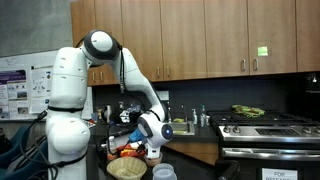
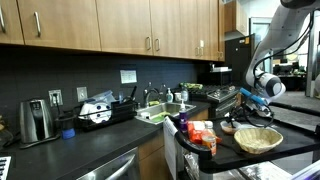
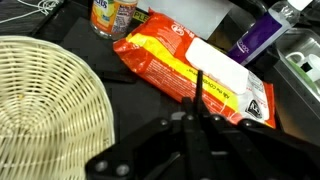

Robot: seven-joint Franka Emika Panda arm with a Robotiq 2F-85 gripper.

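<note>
Since the orange pack of wipes [image 3: 160, 65] lies flat on the dark surface [image 3: 125, 115] between the wicker basket [image 3: 45, 100] and a purple bottle [image 3: 255, 35], I'd guess it's light, crinkly and slippery, so pinch a sealed edge, not the puffy middle. The tool [image 3: 197, 80] hovers beside it, fingers pressed together, most likely holding something thin.

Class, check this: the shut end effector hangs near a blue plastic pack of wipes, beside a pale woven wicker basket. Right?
No: the wrist view shows the plastic pack of wipes is orange-red, not blue. The shut end effector does hang near it, beside the pale woven wicker basket.
</note>
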